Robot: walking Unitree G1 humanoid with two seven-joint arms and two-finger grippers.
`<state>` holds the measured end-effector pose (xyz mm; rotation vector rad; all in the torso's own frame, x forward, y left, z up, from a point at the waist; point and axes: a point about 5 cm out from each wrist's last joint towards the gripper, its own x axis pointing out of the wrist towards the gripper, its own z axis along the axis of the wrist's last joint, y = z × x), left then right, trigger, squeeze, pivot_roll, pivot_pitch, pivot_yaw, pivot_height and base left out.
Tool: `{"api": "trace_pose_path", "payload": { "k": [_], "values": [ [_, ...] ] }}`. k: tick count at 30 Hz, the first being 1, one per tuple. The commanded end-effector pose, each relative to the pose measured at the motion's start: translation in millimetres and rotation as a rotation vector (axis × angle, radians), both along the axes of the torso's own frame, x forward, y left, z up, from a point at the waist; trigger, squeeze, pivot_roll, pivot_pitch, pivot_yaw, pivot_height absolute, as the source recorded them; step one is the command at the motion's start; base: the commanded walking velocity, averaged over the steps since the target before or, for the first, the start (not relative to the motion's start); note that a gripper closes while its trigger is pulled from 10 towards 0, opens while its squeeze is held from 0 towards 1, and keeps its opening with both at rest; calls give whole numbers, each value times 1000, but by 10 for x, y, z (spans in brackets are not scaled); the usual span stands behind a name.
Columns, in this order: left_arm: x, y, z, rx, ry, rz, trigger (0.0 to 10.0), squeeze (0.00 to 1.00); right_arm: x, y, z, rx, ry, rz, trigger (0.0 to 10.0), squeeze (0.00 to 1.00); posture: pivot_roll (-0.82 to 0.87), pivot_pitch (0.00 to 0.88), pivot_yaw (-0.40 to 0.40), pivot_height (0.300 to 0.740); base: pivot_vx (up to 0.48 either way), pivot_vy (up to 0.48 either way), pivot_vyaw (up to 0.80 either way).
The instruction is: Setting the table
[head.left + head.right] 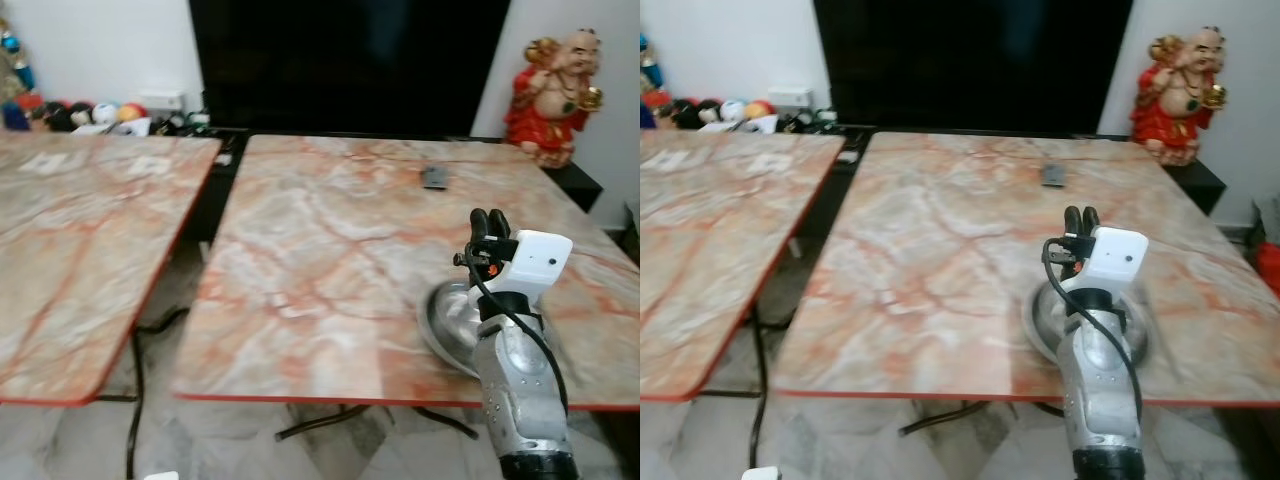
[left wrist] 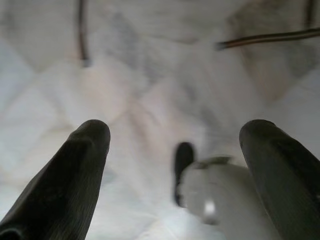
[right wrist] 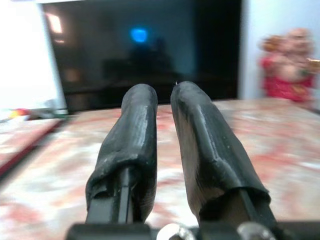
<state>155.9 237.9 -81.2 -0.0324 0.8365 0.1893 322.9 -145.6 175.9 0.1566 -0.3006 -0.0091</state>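
Note:
A shiny metal bowl sits on the right marble table, close to its front edge, partly hidden behind my right arm. My right gripper is raised above the bowl and points toward the far wall. Its two black fingers stand shut side by side with nothing between them. A small dark flat object lies at the far middle of the table. My left gripper hangs over the pale tiled floor, its fingers wide open and holding nothing.
A second marble table stands to the left across a narrow gap. A large black screen fills the back wall, with a red and gold figurine on a low stand at the far right. The tables' dark metal legs stand on the floor.

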Motion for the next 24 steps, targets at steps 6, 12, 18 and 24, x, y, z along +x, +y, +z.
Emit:
{"api": "trace_pose_path", "payload": {
  "k": [6,12,18,24],
  "values": [
    [-13,-73,-26,-23,9,-3,10000,0,-14,-26,38,-37,-15,-3,10000,0,17,27,-27,740,0,480,0],
    [-16,-68,-27,-21,12,-3,10000,0,-16,1,35,-30,-12,3,10000,0,15,46,-26,740,0,480,0],
    [-18,-67,-28,-23,13,-3,10000,0,-28,30,-13,-26,8,11,10000,0,15,55,-30,740,0,480,0],
    [-19,-73,-29,-26,12,-4,10000,0,-32,0,-20,-32,14,5,10000,0,10,64,-31,740,0,480,0]
  ]
}}
